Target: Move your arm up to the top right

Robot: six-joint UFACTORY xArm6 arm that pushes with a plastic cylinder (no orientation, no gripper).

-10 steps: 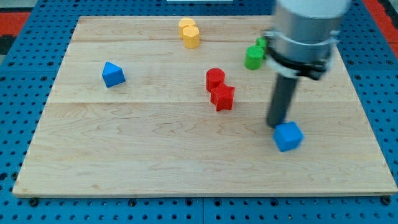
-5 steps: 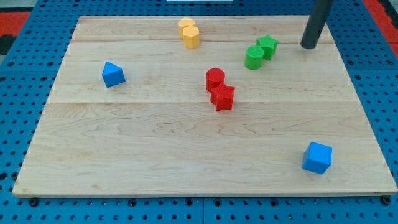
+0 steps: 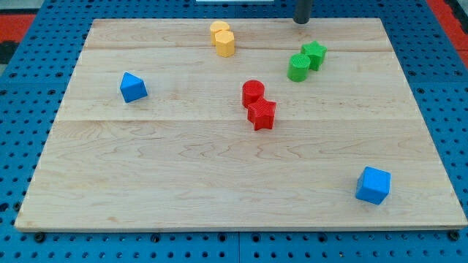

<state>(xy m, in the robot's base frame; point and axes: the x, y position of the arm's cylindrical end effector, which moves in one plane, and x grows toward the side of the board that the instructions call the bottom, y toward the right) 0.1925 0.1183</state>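
My tip (image 3: 301, 22) stands at the board's top edge, right of the middle, touching no block. Just below it sit a green star (image 3: 315, 55) and a green cylinder (image 3: 298, 67), side by side. To its left two yellow blocks (image 3: 222, 38) stand together. A red cylinder (image 3: 253, 92) and a red star (image 3: 262, 114) touch each other mid-board. A blue cube (image 3: 374, 184) lies at the bottom right. A blue pointed block (image 3: 132, 87) lies at the left.
The wooden board (image 3: 146, 190) rests on a blue perforated table (image 3: 14, 146). Red surface shows in the view's top corners.
My tip went from beside the blue cube up to the top right, then left along the top edge. The blue cube slid toward the bottom right.
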